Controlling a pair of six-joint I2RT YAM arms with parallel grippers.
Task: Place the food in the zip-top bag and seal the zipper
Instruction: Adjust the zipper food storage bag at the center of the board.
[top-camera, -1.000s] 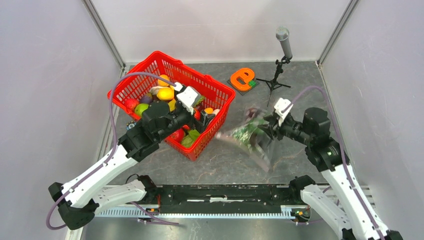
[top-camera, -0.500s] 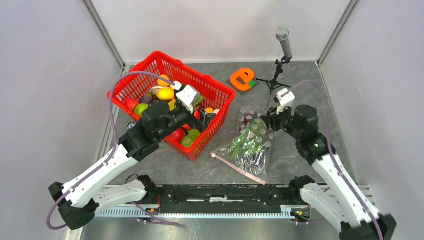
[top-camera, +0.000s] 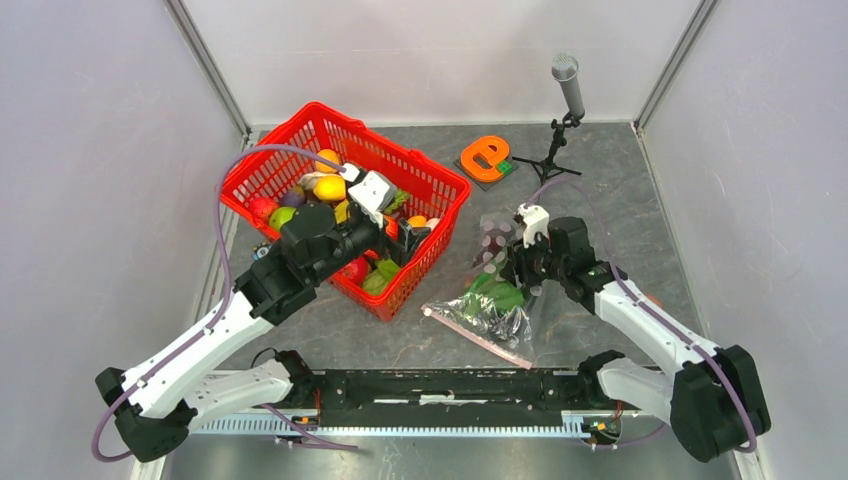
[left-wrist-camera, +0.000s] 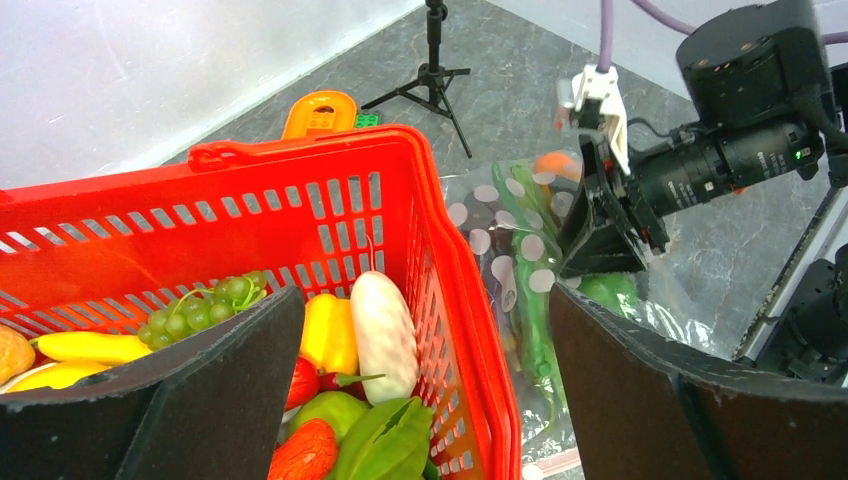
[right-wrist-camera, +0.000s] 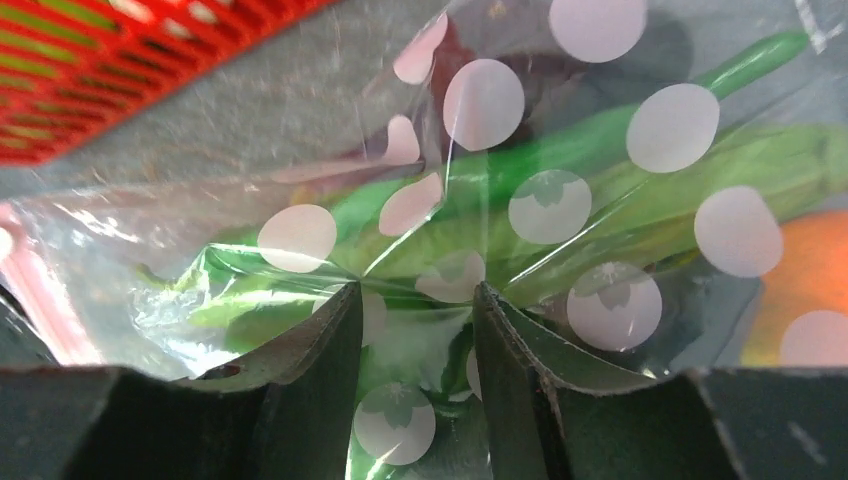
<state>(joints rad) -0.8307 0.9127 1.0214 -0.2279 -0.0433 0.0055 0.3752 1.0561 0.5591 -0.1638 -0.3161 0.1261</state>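
Observation:
The clear dotted zip-top bag (top-camera: 490, 305) lies on the table right of the basket, its pink zipper (top-camera: 475, 337) along the near edge. Inside it I see food: a green leafy vegetable (right-wrist-camera: 300, 300), long green pieces (right-wrist-camera: 560, 150) and an orange fruit (right-wrist-camera: 810, 270). My right gripper (top-camera: 512, 272) is low on the bag's far part, its jaws (right-wrist-camera: 415, 290) part way apart with a bunched fold of film and leaf between them, touching both fingers. My left gripper (left-wrist-camera: 422, 300) hangs wide open over the basket's right wall, holding nothing.
The red mesh basket (top-camera: 440, 185) at left holds more toy produce: grapes (left-wrist-camera: 200, 305), a yellow pepper (left-wrist-camera: 330, 335), a white oblong piece (left-wrist-camera: 385, 335). An orange letter block (top-camera: 488, 155) and a microphone on a tripod (top-camera: 560, 130) stand at the back.
The bag went from hanging blurred in the air to lying on the table. My right gripper came down and left onto it. The left arm has not moved.

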